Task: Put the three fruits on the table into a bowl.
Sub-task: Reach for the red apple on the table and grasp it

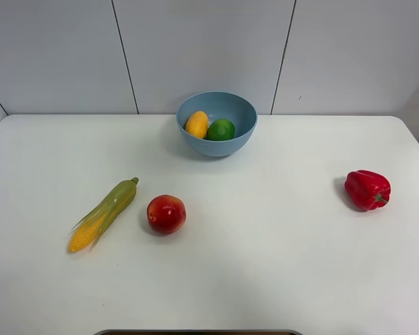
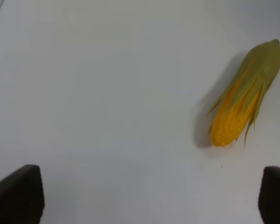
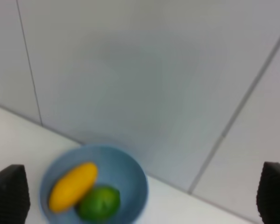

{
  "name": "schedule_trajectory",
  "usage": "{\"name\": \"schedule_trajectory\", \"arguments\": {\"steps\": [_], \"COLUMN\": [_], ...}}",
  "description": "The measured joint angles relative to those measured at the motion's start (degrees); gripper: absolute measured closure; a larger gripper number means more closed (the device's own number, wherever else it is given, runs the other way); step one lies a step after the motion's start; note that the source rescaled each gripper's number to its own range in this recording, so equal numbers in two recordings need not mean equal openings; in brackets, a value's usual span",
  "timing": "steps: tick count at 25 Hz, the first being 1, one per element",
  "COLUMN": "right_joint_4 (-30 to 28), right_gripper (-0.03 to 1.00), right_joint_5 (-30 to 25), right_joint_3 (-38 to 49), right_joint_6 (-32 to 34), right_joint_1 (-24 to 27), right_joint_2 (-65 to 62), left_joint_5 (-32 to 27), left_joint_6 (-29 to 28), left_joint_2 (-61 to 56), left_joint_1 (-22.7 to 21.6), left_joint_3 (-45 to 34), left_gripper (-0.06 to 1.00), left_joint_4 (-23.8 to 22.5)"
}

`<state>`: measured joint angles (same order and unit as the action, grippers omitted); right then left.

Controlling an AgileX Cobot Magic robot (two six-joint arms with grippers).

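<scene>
The light blue bowl [image 1: 216,123] stands at the back middle of the white table [image 1: 265,265]. The yellow-orange mango [image 1: 197,124] and the green lime [image 1: 221,130] lie inside it. The red apple [image 1: 166,213] rests on the table, left of centre. No arm shows in the exterior view. In the right wrist view the bowl [image 3: 130,186], mango [image 3: 73,186] and lime [image 3: 99,203] appear blurred; the right gripper [image 3: 142,196] is open, fingertips at the frame's corners. The left gripper [image 2: 151,193] is open over bare table.
A green-husked corn cob [image 1: 103,214] lies just left of the apple; it also shows in the left wrist view [image 2: 245,95]. A red bell pepper [image 1: 367,189] sits at the right of the table. A grey panelled wall [image 1: 209,49] rises behind the table.
</scene>
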<state>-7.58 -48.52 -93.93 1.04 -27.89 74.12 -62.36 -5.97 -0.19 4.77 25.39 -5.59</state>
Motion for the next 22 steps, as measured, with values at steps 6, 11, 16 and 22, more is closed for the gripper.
{"name": "schedule_trajectory", "arguments": {"steps": [6,11,16,22], "right_joint_4": [-2.11,-2.93,-5.81,-4.05], "right_gripper": [-0.03,-0.03,-0.03,-0.03], "right_joint_5": [-9.26,-15.18,-20.16,-21.27], "right_joint_3": [0.0,-0.02,-0.13,-0.2], "right_joint_6": [-0.43,-0.43,-1.04,-2.46], "right_joint_1": [0.0,0.0,2.6,11.4], "right_joint_2": [-8.97,-17.18,-24.78,-34.25], "left_joint_5": [0.0,0.0,0.0,0.0], "left_joint_6": [0.0,0.0,-0.06,-0.06], "left_joint_2": [0.0,0.0,0.0,0.0], "left_joint_1": [0.0,0.0,0.0,0.0], "left_joint_3": [0.0,0.0,0.0,0.0], "left_gripper": [0.18,0.18,0.18,0.18], "left_joint_4": [0.0,0.0,0.0,0.0]}}
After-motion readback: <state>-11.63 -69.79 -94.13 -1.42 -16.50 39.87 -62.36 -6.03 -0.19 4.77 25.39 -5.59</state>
